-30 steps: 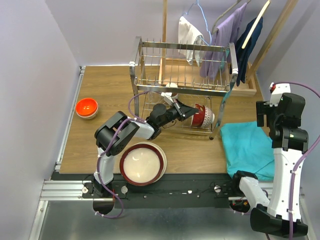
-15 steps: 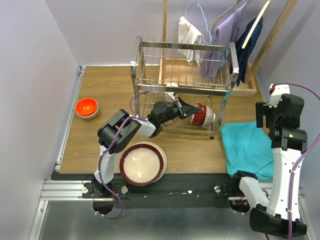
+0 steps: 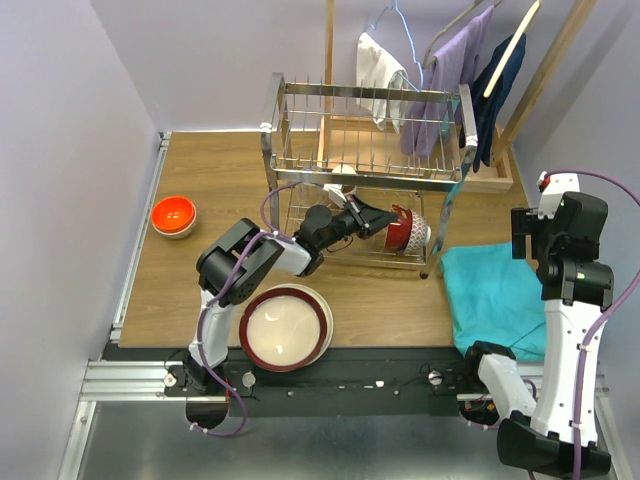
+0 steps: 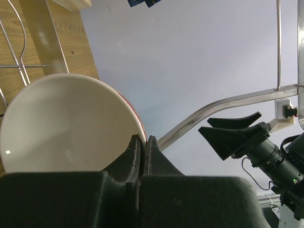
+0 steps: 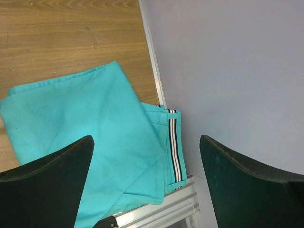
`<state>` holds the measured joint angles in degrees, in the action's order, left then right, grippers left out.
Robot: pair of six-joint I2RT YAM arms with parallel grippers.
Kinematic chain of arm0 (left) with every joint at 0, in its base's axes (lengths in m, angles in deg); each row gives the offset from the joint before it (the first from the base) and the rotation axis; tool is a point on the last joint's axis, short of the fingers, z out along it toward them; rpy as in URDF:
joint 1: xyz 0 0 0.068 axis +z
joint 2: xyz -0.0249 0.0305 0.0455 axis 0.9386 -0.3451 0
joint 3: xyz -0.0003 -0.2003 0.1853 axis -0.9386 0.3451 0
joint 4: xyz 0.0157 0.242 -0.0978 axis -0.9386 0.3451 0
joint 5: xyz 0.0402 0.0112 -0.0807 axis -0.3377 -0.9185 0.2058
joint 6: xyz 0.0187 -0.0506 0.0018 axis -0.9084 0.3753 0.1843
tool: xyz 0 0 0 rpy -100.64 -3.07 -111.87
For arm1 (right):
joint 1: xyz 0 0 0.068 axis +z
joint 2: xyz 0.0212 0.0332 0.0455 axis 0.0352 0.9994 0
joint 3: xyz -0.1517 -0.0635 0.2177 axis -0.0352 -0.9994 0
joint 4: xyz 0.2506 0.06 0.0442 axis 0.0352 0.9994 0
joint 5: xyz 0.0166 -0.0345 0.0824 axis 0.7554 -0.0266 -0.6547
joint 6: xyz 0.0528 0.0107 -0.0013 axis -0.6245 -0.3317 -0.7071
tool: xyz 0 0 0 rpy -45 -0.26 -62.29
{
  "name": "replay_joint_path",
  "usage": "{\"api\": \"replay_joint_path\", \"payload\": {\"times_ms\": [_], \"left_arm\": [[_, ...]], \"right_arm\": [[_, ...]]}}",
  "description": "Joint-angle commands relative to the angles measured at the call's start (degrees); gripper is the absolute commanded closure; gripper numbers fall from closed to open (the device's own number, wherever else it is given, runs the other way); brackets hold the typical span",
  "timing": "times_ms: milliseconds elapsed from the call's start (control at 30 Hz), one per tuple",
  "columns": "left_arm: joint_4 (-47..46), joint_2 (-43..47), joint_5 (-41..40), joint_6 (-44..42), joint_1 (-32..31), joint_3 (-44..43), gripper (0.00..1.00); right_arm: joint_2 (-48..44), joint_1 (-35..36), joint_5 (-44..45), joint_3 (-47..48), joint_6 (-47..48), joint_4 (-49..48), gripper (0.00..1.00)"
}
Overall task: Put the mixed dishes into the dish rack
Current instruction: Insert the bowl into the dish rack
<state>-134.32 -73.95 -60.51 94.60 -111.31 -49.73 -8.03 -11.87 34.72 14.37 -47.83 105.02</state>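
Pale lilac walls (image 3: 60, 100) around a wooden tabletop (image 3: 210, 180) — wooden clothes stand (image 3: 328, 40) in the far right corner
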Motion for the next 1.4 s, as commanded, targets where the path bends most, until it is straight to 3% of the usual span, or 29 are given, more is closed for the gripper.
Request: {"api": "replay_joint_path", "payload": {"times_ms": [0,300,600,900,1367], "left_arm": [[-5.0,4.8,-1.2,2.7,0.4,-1.7,1.0],[5.4,5.9,-2.4,-5.3,1.9,1.3,1.0],[19.5,7.2,0.5,-24.5,2.3,-1.2,1.0],[18.0,6.7,0.9,-26.1,2.6,2.8,1.0],[5.9,5.0,0.5,-16.7,2.3,9.4,1.0]], "right_arm": [[-0.6,-1.0,-1.6,-1.0,-1.3,-0.7,0.0],[-1.2,-1.3,-2.2,-1.7,-1.8,-2.1,0.0],[-2.4,-3.0,-2.9,-1.1,-2.1,-0.7,0.0],[-2.4,-3.3,-3.7,-0.8,-2.2,-0.7,0.0],[-2.9,-3.3,-4.2,-1.0,-2.1,-0.7,0.0]]}}
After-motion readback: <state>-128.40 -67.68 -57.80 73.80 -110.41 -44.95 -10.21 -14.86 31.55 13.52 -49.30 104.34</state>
